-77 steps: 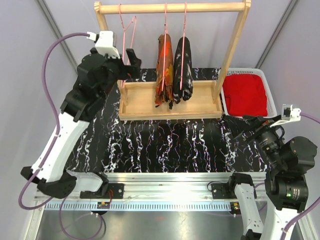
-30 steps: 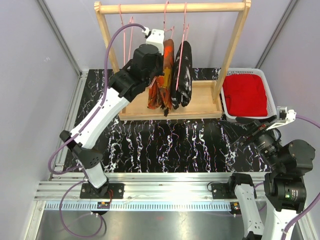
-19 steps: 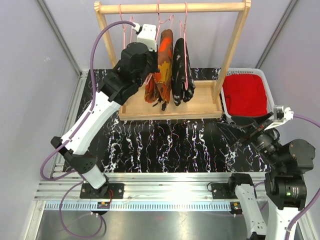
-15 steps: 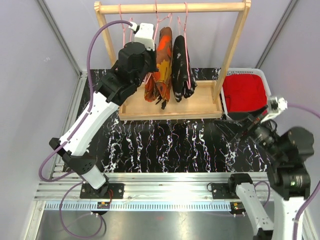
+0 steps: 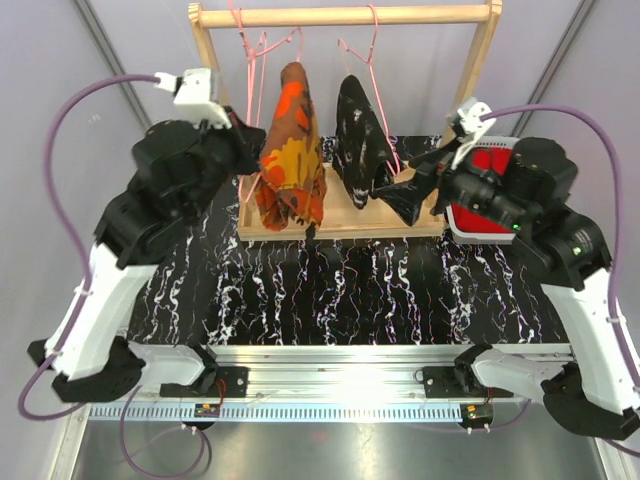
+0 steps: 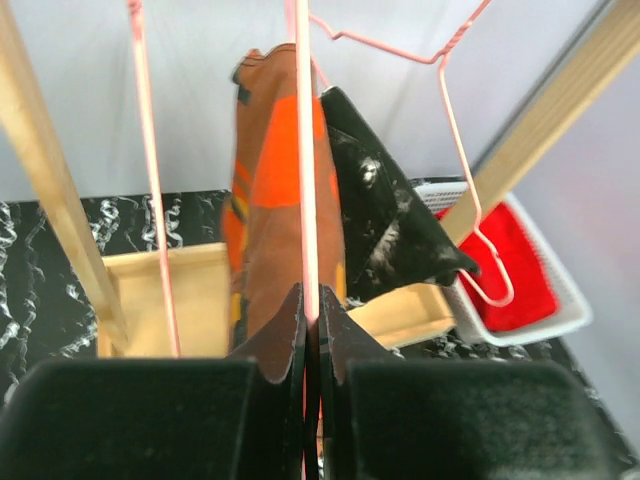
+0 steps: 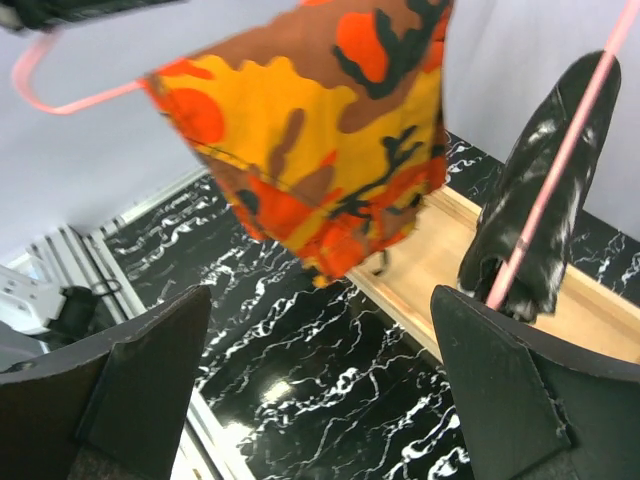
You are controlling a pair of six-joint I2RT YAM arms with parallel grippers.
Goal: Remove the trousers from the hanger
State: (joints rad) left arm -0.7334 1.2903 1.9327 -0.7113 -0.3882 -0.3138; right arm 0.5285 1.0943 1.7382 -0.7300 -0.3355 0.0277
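The camouflage trousers (image 5: 288, 150) hang on a pink hanger (image 6: 303, 150), swung out at a tilt from the wooden rack (image 5: 345, 15). My left gripper (image 5: 247, 148) is shut on that hanger's wire (image 6: 308, 296), to the left of the cloth. The black speckled trousers (image 5: 362, 145) hang on their own hanger (image 7: 560, 160) to the right. My right gripper (image 5: 400, 200) stands open just right of them and points toward the camouflage trousers (image 7: 330, 130), with nothing between its fingers (image 7: 150, 370). The red trousers (image 5: 487, 160) lie in the white basket (image 6: 560, 315), mostly hidden by the right arm.
An empty pink hanger (image 6: 150, 180) hangs at the rack's left end. The rack's wooden tray base (image 5: 345, 215) and two upright posts (image 5: 468, 90) stand on the black marbled table (image 5: 340, 290). Grey walls close in both sides.
My left arm has drawn back to the left with the hanger, swinging the camouflage trousers out. My right arm has risen from the near right to beside the black trousers.
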